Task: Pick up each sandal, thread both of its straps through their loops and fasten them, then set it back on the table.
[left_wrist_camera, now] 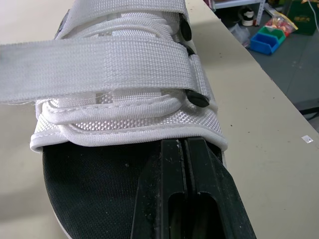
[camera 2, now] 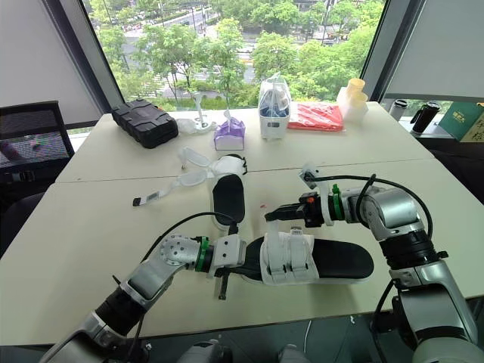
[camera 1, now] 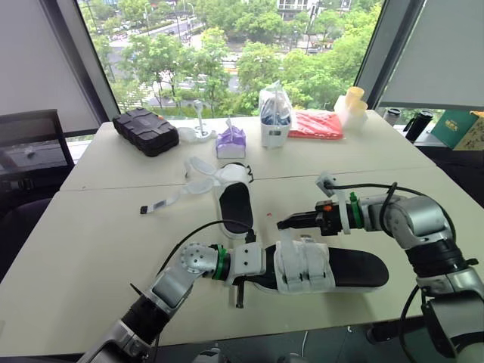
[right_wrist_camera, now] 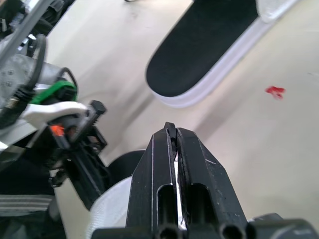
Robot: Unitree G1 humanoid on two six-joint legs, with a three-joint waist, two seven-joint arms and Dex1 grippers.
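Indoors, left gripper and right gripper are closed over the table by windows.

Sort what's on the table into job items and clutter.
Job: near sandal, one strap wrapped across it, the other unfastened; far sandal, straps lying loose.
Clutter: black case, purple pouch, clear bag, red packet, yellow-topped containers.

A sandal lay on the table, one white strap closed across it, the other unfastened. The left gripper met one end of it, and the right gripper held up the end of the unfastened strap. A second sandal lay behind, unfastened.
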